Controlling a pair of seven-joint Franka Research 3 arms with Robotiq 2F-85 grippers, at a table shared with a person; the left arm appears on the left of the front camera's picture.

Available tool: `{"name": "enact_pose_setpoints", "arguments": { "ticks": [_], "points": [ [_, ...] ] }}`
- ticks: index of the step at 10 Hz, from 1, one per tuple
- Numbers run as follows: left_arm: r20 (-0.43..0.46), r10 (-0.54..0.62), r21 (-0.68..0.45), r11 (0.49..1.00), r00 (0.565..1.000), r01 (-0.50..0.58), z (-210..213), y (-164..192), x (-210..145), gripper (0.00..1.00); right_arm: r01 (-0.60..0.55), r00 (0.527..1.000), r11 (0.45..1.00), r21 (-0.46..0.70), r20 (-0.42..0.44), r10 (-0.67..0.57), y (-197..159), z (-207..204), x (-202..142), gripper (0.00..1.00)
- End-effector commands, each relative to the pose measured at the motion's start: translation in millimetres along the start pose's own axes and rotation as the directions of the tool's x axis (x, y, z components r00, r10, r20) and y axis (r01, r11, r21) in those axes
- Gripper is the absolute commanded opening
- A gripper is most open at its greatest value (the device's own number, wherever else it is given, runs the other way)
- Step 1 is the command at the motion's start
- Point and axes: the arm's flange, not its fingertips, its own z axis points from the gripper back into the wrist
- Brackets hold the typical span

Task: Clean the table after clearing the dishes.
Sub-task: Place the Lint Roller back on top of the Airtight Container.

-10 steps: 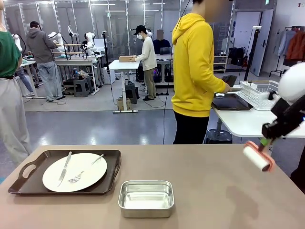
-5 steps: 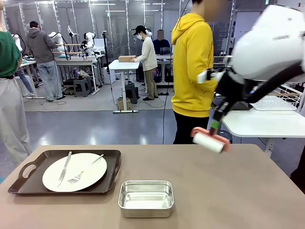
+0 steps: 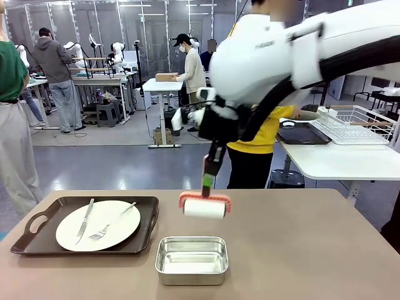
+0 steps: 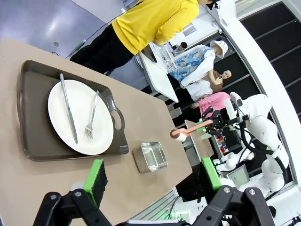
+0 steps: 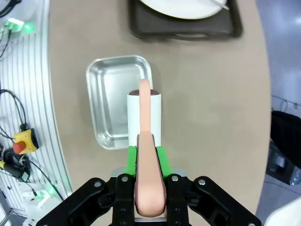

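Note:
My right gripper [image 3: 210,167] [image 5: 146,160] is shut on the pink handle of a lint roller [image 3: 204,207] [image 5: 145,115]. Its white roll hangs well above the taupe table [image 3: 300,250], just beyond the steel pan. At the table's left a white plate [image 3: 97,225] [image 4: 80,117] with a knife and a fork lies on a dark brown tray [image 3: 37,234] [image 4: 35,127]. My left gripper [image 4: 153,165] is open, high above the table's near edge, holding nothing.
A square steel pan [image 3: 191,259] [image 5: 115,99] [image 4: 150,157] sits at the front middle. A person in yellow [image 3: 256,150] stands at a white side table [image 3: 337,162] that carries another dark tray [image 3: 304,134] and a wire rack [image 3: 353,124].
My right arm has swung from the table's right edge leftward to the middle, carrying the roller to just behind the steel pan. Plate, tray and pan have not moved.

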Motion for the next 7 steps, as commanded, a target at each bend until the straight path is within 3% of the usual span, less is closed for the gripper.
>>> {"name": "enact_pose_setpoints", "arguments": {
  "ticks": [1, 3, 5, 7],
  "points": [
    [0.003, -0.005, -0.005, 1.000, 1.000, 0.005, 2.8, -2.0, 0.7, 1.00, 0.030, 0.999, 0.998, 0.057, -0.044, -0.028, -6.4, -21.2, 10.1, 0.21],
    [0.003, -0.005, -0.005, 1.000, 1.000, 0.005, 2.8, -2.0, 0.7, 1.00, 0.063, 0.998, 0.998, 0.019, -0.002, -0.063, -7.5, -39.2, 16.5, 0.21],
    [0.003, -0.005, -0.005, 1.000, 1.000, 0.005, 2.8, -2.0, 0.7, 1.00, 0.132, 0.991, 0.989, 0.067, -0.032, -0.130, -15.3, -65.1, 9.0, 0.21],
    [0.003, -0.005, -0.005, 1.000, 1.000, 0.005, 2.8, -2.0, 0.7, 1.00, 0.120, 0.993, 0.986, 0.118, -0.025, -0.118, -17.8, -92.6, 7.7, 0.21]
  ]
}}
